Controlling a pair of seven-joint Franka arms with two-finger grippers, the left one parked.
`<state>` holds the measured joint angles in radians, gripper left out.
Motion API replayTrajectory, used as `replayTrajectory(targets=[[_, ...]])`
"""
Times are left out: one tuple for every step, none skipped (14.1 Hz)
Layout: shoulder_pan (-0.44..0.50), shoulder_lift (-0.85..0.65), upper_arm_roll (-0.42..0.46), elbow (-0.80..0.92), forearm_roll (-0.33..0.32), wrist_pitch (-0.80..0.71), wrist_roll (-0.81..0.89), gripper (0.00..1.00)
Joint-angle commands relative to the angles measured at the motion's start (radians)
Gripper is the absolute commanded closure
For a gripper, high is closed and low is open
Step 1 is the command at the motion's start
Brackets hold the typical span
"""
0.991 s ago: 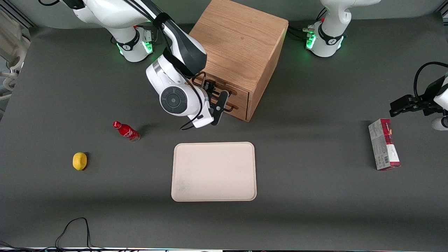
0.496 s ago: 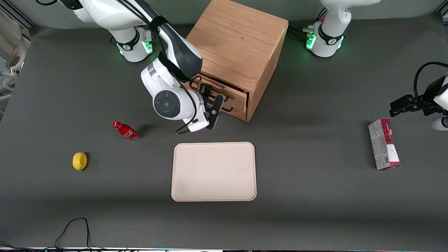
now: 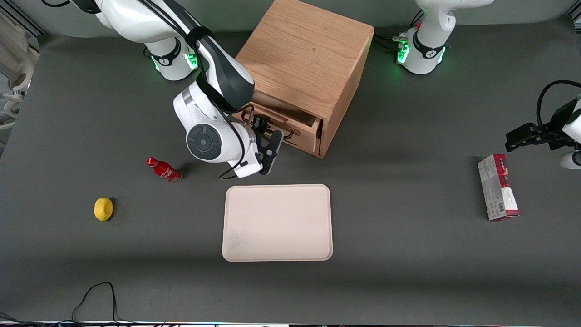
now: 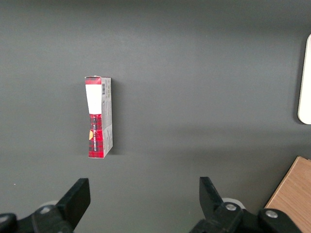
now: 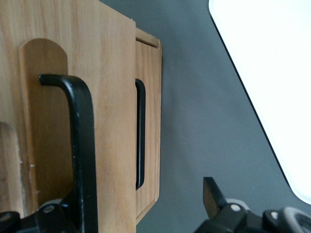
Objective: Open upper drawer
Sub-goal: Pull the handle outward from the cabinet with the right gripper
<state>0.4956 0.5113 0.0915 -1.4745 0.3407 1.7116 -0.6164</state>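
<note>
The light oak cabinet (image 3: 308, 59) stands at the back middle of the table. Its upper drawer (image 3: 292, 126) sticks out a little from the cabinet front, with a dark gap showing at its top. My right gripper (image 3: 268, 138) is at the drawer's black bar handle. In the right wrist view the gripper (image 5: 141, 200) is open. One finger (image 5: 73, 213) lies against the handle (image 5: 81, 145) of the upper drawer front (image 5: 107, 97), and the other finger (image 5: 210, 191) hangs over bare table. The lower drawer (image 5: 149, 121) with its own black handle (image 5: 140, 136) sits set back.
A cream tray (image 3: 277, 222) lies nearer the front camera than the cabinet. A red bottle (image 3: 163, 170) and a yellow lemon (image 3: 103, 209) lie toward the working arm's end. A red-and-white box (image 3: 497, 193) lies toward the parked arm's end.
My right gripper has moved away from the cabinet front, toward the working arm's end. The upper drawer has slid out with it, and the gap at its top has widened.
</note>
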Motion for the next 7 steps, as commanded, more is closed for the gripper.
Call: replayTrajectory(targets=[[-0.017,0.019,-0.001,0.026,0.015,0.000,-0.029,0.00],[-0.019,0.026,-0.001,0.040,0.015,0.000,-0.029,0.00],[-0.020,0.036,-0.002,0.068,0.014,0.000,-0.029,0.00],[-0.022,0.039,-0.003,0.078,0.014,0.000,-0.029,0.00],[-0.029,0.041,-0.003,0.079,0.014,0.000,-0.029,0.00],[-0.034,0.047,-0.003,0.080,0.014,0.000,-0.028,0.00],[-0.040,0.049,-0.003,0.082,0.014,0.000,-0.028,0.00]])
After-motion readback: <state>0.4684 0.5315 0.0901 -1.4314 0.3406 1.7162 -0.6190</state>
